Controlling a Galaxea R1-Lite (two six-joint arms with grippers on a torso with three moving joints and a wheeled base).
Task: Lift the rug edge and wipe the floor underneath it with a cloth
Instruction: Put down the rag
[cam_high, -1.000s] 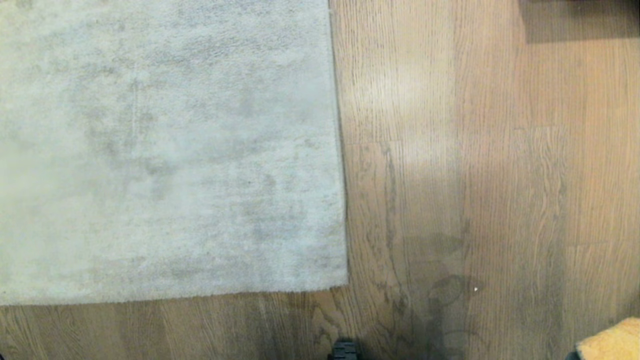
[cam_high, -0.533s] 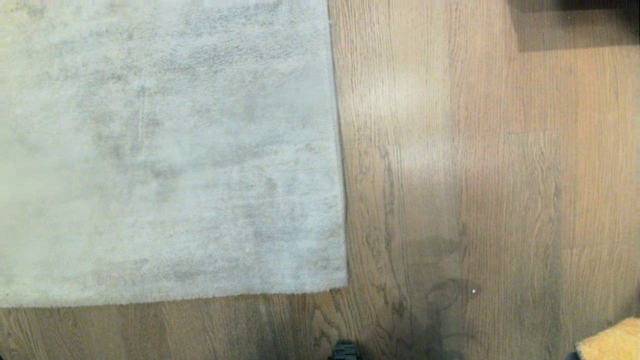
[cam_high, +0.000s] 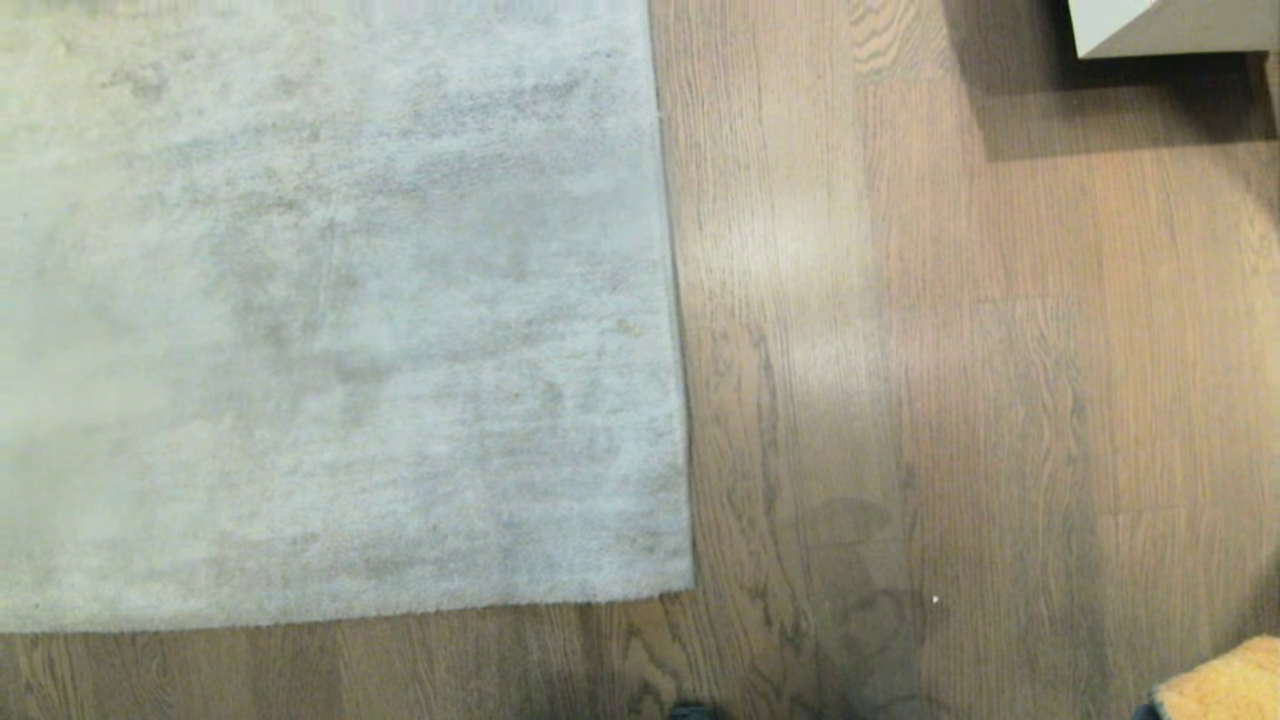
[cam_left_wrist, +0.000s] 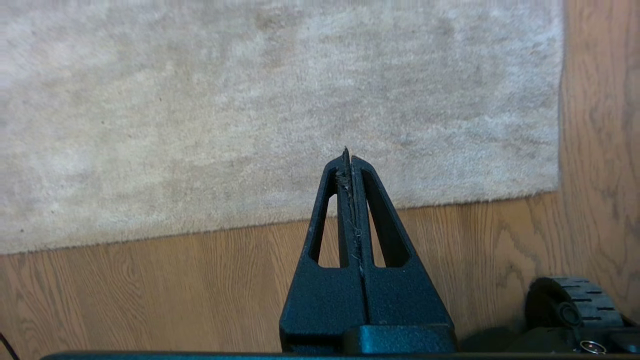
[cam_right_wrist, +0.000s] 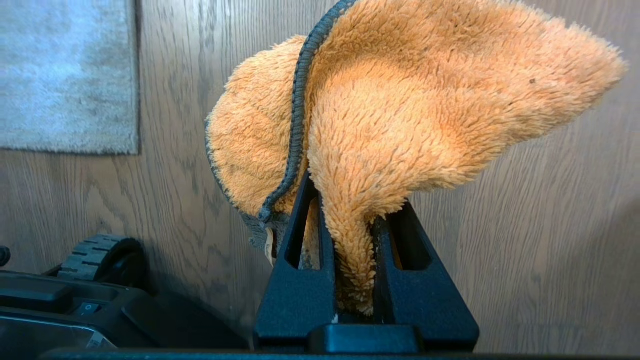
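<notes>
Your cloth (cam_right_wrist: 400, 115), fluffy orange with a dark stitched hem, is pinched in the right tool (cam_right_wrist: 352, 240), only its corner showing in the head view. The rug edge (cam_high: 680, 400) lies flat on the floor (cam_high: 950, 400). Left tool (cam_left_wrist: 351, 165): closed, empty.

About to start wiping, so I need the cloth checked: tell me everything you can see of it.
The cloth is a fluffy orange-yellow rag with a dark stitched border along one edge. It is bunched, one fold pinched in the right pincer, the rest fanning out beyond the fingertips, over the floor. It looks dry, with a few dark specks. In the head view only a corner shows at the lower right.
</notes>
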